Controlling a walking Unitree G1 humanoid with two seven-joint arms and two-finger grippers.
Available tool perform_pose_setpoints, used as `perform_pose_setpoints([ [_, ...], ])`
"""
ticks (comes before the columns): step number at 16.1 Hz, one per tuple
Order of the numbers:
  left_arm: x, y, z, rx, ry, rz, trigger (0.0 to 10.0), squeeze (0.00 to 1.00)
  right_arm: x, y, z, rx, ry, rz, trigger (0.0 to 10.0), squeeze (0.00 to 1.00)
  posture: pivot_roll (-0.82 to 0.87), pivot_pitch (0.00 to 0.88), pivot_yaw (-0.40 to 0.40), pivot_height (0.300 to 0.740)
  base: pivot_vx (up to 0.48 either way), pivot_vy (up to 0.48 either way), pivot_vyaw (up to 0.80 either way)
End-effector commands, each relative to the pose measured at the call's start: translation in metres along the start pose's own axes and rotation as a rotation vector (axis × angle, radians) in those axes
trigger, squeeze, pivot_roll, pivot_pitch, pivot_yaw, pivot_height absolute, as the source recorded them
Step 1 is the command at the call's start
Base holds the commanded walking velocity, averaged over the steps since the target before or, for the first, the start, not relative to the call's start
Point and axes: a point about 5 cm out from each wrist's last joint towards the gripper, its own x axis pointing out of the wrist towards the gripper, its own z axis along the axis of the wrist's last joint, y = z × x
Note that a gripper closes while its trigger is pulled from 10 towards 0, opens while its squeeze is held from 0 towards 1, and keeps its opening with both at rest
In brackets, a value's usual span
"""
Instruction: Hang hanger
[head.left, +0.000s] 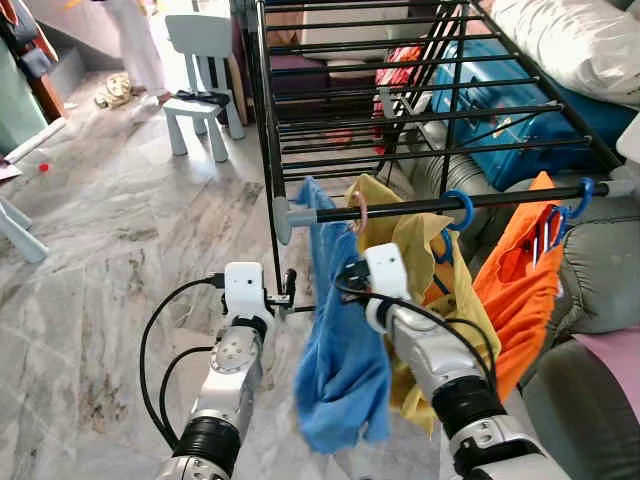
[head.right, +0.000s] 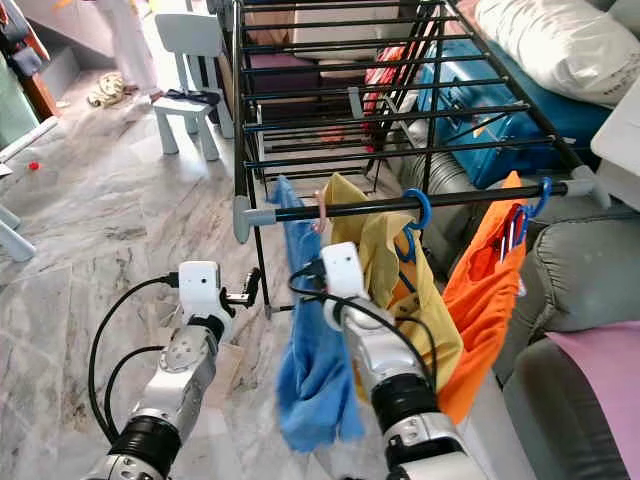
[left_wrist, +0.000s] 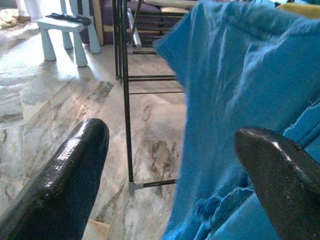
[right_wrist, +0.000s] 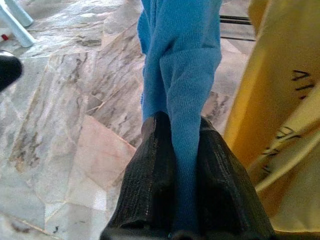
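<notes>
A blue shirt (head.left: 335, 350) hangs from a pink hanger (head.left: 358, 211) hooked over the black front rail (head.left: 410, 207) of a drying rack. My right gripper (right_wrist: 176, 127) is shut on a fold of the blue shirt's cloth, just below the rail and in front of the yellow shirt (head.left: 420, 245). My left gripper (head.left: 288, 290) is open, close to the left edge of the blue shirt and touching nothing; its two black fingers (left_wrist: 75, 165) frame the cloth and the rack's leg. The pink hanger's body is hidden inside the shirt.
On the same rail, right of the blue shirt, a yellow and an orange shirt (head.left: 520, 285) hang on blue hangers (head.left: 460, 210). Behind the rack are a blue suitcase (head.left: 520, 115) and a grey sofa (head.left: 600, 270). At the far left stand a small pale chair (head.left: 200, 70) and a person's legs (head.left: 135, 45).
</notes>
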Motion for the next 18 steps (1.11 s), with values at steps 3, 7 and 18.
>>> perform_pose_setpoints([
  [3, 0.0, -0.001, -0.001, 0.009, 0.013, -0.011, 10.0, 0.0, -0.002, 0.003, -0.008, 0.003, 0.033, 0.017, 10.0, 0.0, -0.08, 0.079, 0.016, 0.74, 0.0, 0.0, 0.0],
  [7, 0.0, -0.003, -0.002, 0.014, 0.02, -0.025, 10.0, 0.0, -0.006, -0.002, -0.021, 0.021, 0.062, -0.015, 10.0, 0.0, -0.08, 0.08, 0.02, 0.74, 0.0, 0.0, 0.0],
  [18, -0.002, 0.005, -0.002, 0.05, 0.026, -0.005, 10.0, 0.0, -0.016, -0.01, 0.0, -0.067, -0.084, -0.031, 10.0, 1.0, -0.08, 0.083, 0.019, 0.74, 0.0, 0.0, 0.0],
])
